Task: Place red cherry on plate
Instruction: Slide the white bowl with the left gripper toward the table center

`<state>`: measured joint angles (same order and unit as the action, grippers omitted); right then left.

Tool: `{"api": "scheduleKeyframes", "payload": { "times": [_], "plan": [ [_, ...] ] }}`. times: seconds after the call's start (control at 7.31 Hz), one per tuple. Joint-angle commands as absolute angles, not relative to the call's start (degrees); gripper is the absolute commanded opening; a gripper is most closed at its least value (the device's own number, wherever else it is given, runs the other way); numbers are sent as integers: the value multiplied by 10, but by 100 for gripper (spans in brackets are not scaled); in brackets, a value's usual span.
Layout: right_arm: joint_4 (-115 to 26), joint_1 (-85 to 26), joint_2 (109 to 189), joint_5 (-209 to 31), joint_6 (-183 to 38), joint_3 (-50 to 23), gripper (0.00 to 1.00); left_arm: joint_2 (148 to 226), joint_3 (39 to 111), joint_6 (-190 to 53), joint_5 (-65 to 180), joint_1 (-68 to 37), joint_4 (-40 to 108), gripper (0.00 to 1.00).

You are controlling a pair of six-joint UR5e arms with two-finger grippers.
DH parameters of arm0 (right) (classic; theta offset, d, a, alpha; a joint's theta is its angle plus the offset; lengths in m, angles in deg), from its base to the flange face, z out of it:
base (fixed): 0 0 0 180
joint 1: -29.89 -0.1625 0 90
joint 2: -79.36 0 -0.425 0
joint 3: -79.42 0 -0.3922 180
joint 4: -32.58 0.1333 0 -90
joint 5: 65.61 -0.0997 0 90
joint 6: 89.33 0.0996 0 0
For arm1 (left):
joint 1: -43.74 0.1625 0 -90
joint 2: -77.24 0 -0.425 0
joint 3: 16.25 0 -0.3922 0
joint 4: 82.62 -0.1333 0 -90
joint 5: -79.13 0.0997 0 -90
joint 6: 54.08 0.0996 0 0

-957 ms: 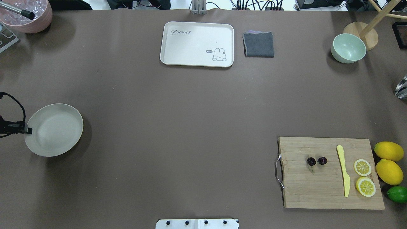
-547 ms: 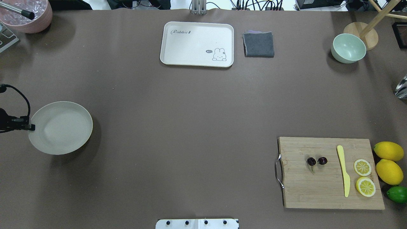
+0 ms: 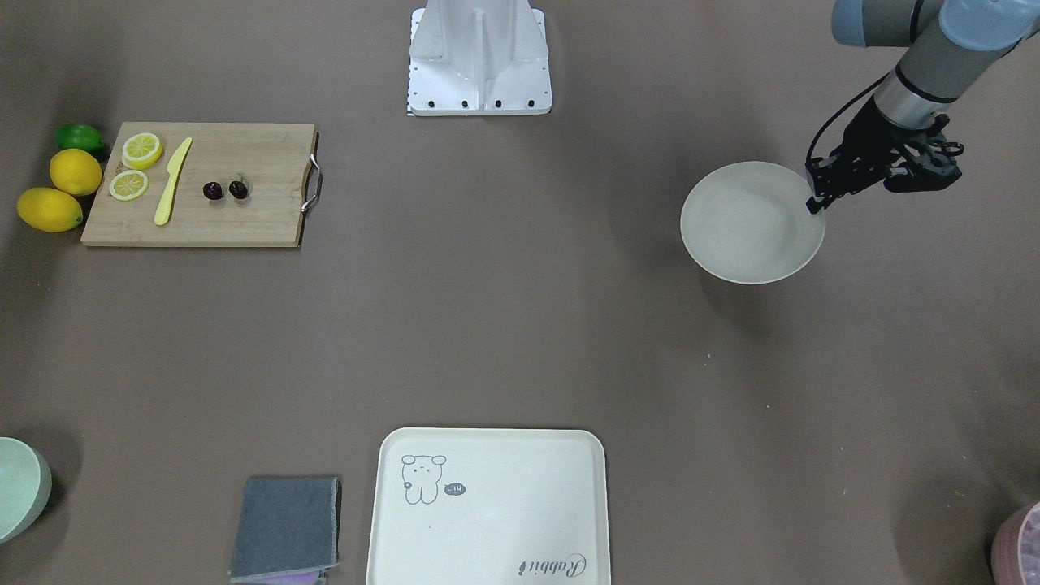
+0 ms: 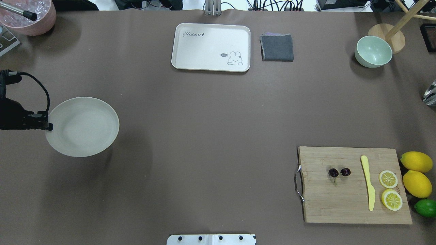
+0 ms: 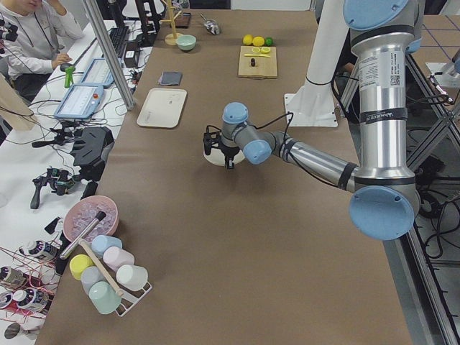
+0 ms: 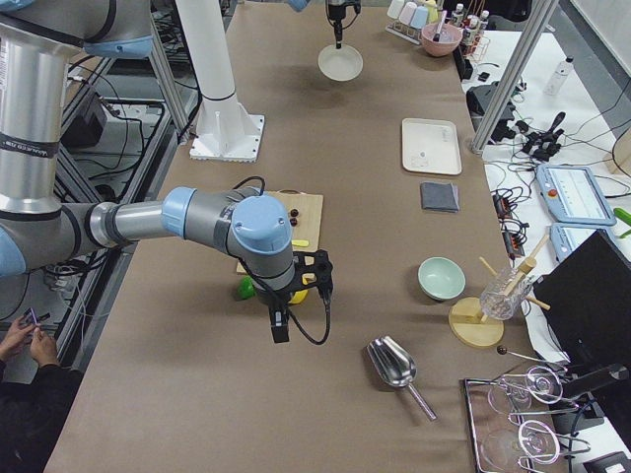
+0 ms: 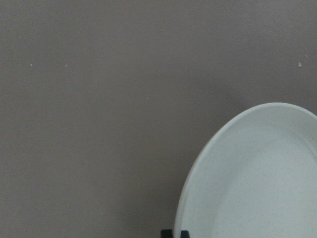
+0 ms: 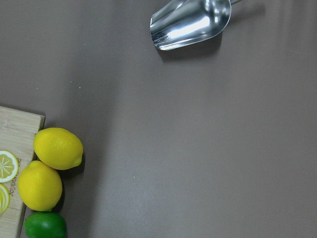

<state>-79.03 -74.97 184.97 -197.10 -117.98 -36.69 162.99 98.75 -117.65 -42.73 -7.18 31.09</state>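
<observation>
Your left gripper [image 4: 47, 126] is pinched narrow on the left rim of the plate [image 4: 83, 126]. The plate sits over the left side of the brown tabletop [image 4: 204, 136] and looks lifted, with a soft shadow offset beneath it. Two red cherries lie on the wooden cutting board [image 4: 327, 200] at the near right, well apart from the plate and just left of a yellow knife [image 4: 368, 182]. Two lemon slices [image 4: 388, 179] share the board, and two lemons [image 4: 416, 162] and a lime [image 4: 425, 208] lie off its right edge. Your right gripper [image 6: 279, 330] hangs beside that fruit, and you cannot tell how its jaws stand. At the far edge lie a cream tray [image 4: 204, 37], a folded grey cloth [image 4: 277, 47] and a green bowl [image 4: 373, 51]. Beyond the tabletop a white bench [image 5: 29, 165] carries cables and devices, and a person [image 5: 36, 29] sits there.
</observation>
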Motion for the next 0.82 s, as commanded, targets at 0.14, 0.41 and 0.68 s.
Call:
{"api": "scheduleKeyframes", "payload": {
  "times": [0.14, 0.41, 0.68],
  "plan": [
    [-790, -750, 1849, -1968, -1180, -367, 100, 1768, 1006, -1232, -419, -23, 167, 0],
    [-790, -751, 1850, -1964, -1186, -367, 100, 1867, 1003, -1279, -360, 56, 77, 0],
    [-791, -760, 1855, -1962, -1192, -366, 100, 1922, 999, -1335, -317, 129, 42, 0]
  ]
}}
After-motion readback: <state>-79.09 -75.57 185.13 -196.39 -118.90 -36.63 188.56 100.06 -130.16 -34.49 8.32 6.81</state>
